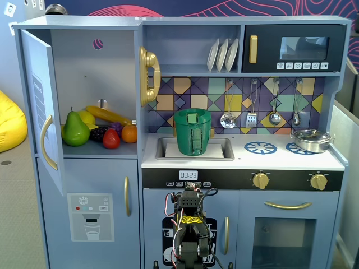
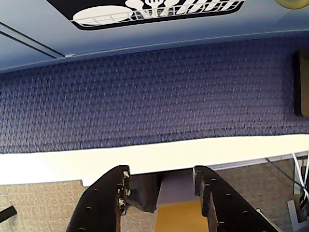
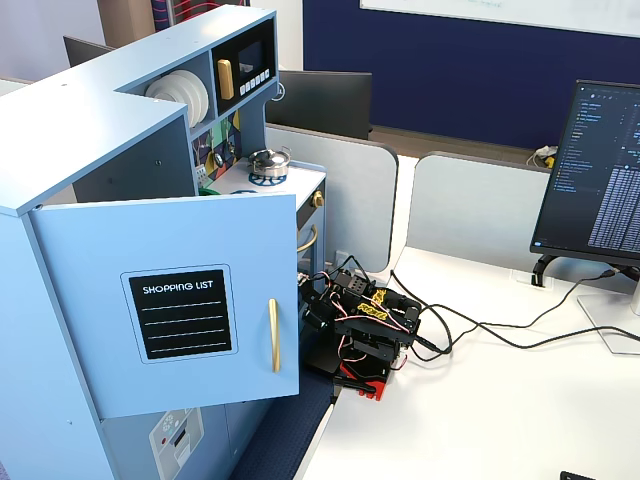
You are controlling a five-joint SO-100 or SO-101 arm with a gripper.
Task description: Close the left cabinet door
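The left cabinet door (image 3: 170, 300) is light blue, with a black "SHOPPING LIST" panel (image 3: 180, 313) and a gold handle (image 3: 273, 335). It stands swung wide open, about square to the cabinet front. In a fixed view it shows nearly edge-on at the far left (image 1: 39, 106). My arm (image 1: 189, 224) sits folded low before the kitchen's middle, well right of and below the door; it also shows in another fixed view (image 3: 365, 330). In the wrist view my gripper (image 2: 161, 174) points down at the floor mat, with its jaws apart and nothing between them.
Toy fruit (image 1: 76, 129) lies in the open compartment. The blue door with the dispenser graphic (image 1: 90, 216) is below it. The dishes-graphic door (image 2: 154, 12) is just ahead of the gripper. A green pot (image 1: 192, 131) sits in the sink. Cables (image 3: 480, 325) and a monitor (image 3: 600, 170) are on the white desk.
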